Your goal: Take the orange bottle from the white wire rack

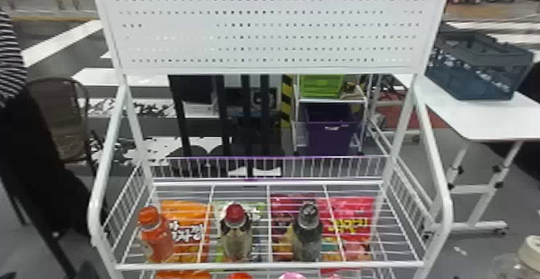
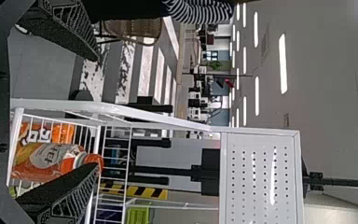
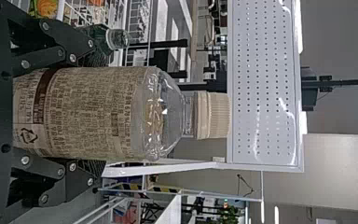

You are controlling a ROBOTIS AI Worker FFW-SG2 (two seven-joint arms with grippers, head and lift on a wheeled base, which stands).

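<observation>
In the head view the orange bottle [image 1: 157, 238] stands at the left front of the white wire rack [image 1: 269, 265]. My left gripper [image 2: 97, 112] is open in the left wrist view, with nothing between its fingers. One finger partly covers the orange bottle [image 2: 51, 161] there, and whether they touch I cannot tell. The right wrist view has my right gripper [image 3: 94, 113] shut on a clear bottle [image 3: 84, 112] with a beige cap. That clear bottle [image 1: 512, 264] also appears at the head view's lower right corner, right of the rack.
A red-capped bottle [image 1: 236, 234] and a dark-capped bottle [image 1: 307, 234] stand on the same shelf, with snack bags [image 1: 187, 232] around them. The rack's side rail [image 1: 105, 153] slopes along its left. A white table [image 1: 482, 119] with a crate [image 1: 478, 65] is at the right.
</observation>
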